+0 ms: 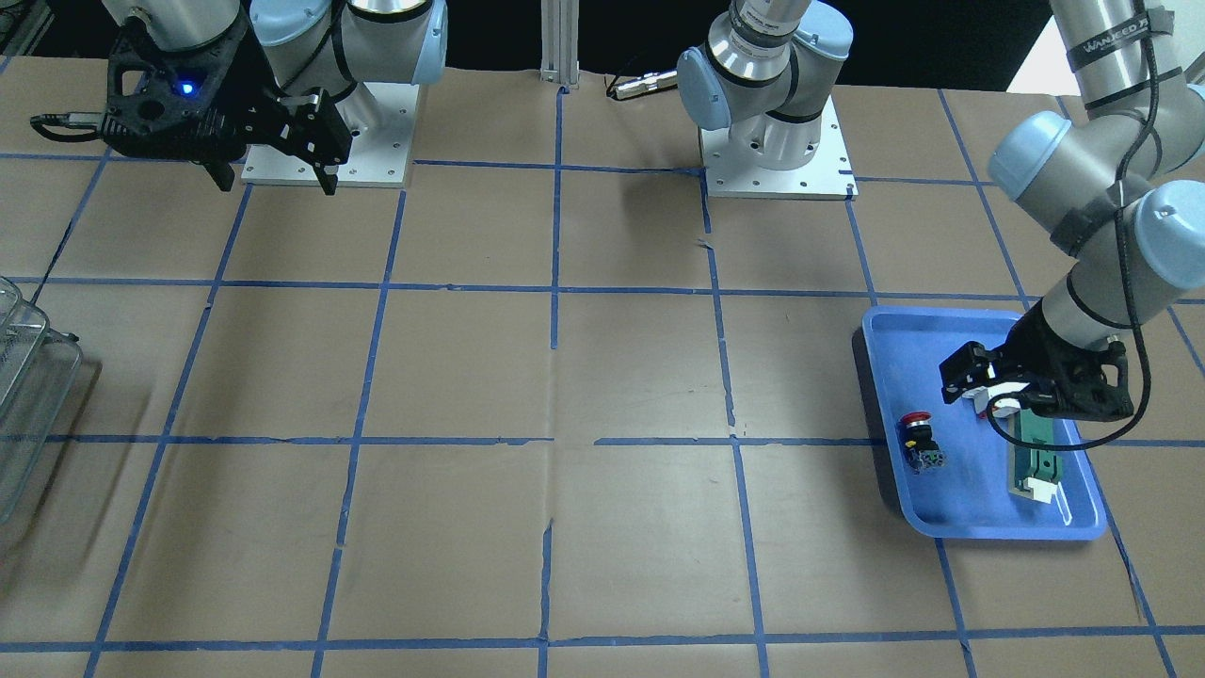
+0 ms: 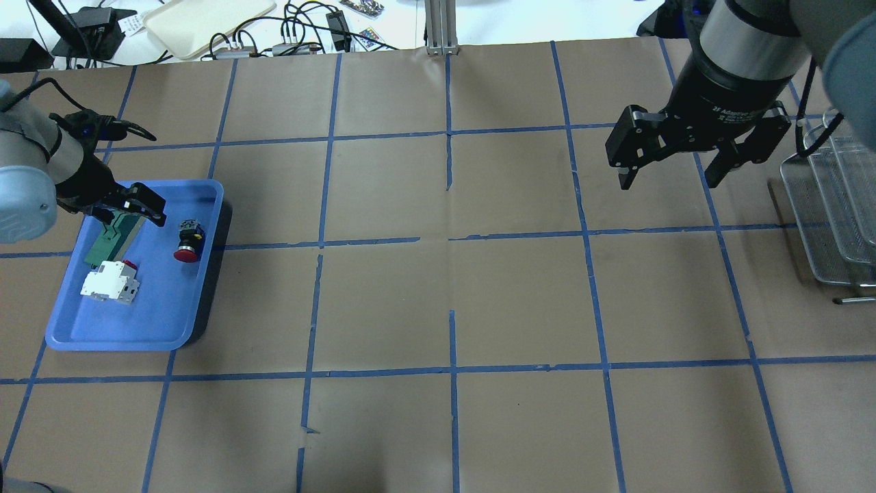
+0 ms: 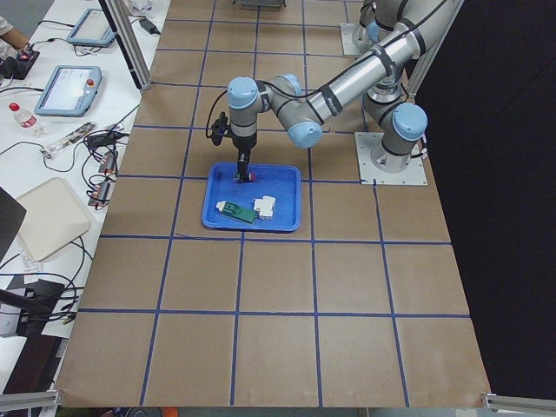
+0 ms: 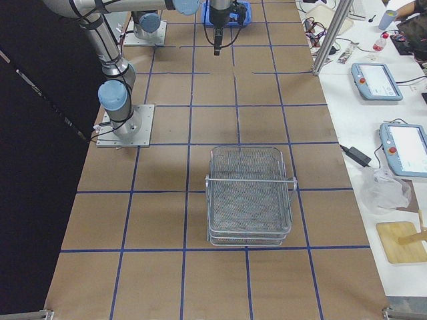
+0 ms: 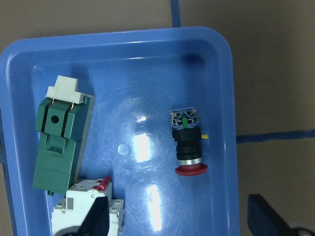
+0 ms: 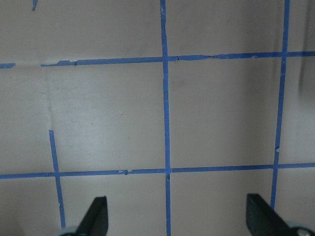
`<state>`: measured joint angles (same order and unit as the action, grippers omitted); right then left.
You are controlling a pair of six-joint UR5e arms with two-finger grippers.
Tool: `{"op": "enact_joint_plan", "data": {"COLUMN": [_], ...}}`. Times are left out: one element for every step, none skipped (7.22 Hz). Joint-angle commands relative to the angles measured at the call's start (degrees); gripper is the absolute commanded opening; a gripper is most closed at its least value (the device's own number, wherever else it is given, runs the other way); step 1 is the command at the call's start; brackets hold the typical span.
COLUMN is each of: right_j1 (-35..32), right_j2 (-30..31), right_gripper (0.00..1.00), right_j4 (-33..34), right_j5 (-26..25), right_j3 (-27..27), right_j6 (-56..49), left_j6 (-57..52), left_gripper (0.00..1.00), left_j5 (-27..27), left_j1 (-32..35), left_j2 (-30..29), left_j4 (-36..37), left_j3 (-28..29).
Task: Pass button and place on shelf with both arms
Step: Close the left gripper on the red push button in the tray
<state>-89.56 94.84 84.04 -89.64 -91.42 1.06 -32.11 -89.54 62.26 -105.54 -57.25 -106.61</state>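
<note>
button [image 5: 187,143] lying in tray [image 5: 147,69] | left end effector [image 5: 177,210] spread above tray

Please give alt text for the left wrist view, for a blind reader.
A blue tray holds the button, lying on its side at right, a green part at left and a white breaker below that. The left gripper is open, fingertips at the bottom edge.

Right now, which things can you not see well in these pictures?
- Front-facing view: the shelf is cut off by the picture's left edge.
- Same view: the left gripper covers most of the white block.
- Left side view: the button is too small to show any detail.
</note>
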Motion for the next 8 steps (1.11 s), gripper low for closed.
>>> {"op": "enact_joint_plan", "data": {"right_j1": [0.0, 0.0, 0.0, 0.0, 0.0, 0.0, 0.0, 0.0], "right_j2": [0.1, 0.0, 0.1, 0.0, 0.0, 0.0, 0.0, 0.1], "right_gripper": [1.0, 1.0, 1.0, 1.0, 1.0, 1.0, 1.0, 1.0], "right_j4": [0.1, 0.1, 0.1, 0.1, 0.1, 0.1, 0.1, -0.1], "right_j5": [0.1, 0.2, 0.1, -0.1, 0.2, -0.1, 0.3, 0.2], "right_j3": [0.0, 0.0, 0.0, -0.1, 0.0, 0.0, -0.1, 0.0], "right_j6": [0.0, 0.0, -0.1, -0.1, -0.1, -0.2, 0.1, 0.0], "left_j6": [-0.1, -0.4, -0.5, -0.3, -0.2, -0.2, -0.2, -0.3], "left_gripper": [1.0, 1.0, 1.0, 1.0, 0.95, 0.88, 0.86, 0.86], "left_j5": [4.5, 4.4, 4.2, 4.1, 4.1, 4.0, 4.0, 4.0], "left_j1": [-0.2, -0.2, -0.2, -0.2, -0.2, -0.2, -0.2, -0.2], "left_j2": [-4.7, -5.7, -5.8, -6.6, -7.0, -7.1, -7.5, -7.7], "left_j4": [1.4, 2.9, 3.1, 3.1, 3.0, 3.0, 3.0, 2.9], "left_j3": [-0.9, -1.1, -1.0, -1.0, -1.2, -1.3, -1.3, -1.4]}}
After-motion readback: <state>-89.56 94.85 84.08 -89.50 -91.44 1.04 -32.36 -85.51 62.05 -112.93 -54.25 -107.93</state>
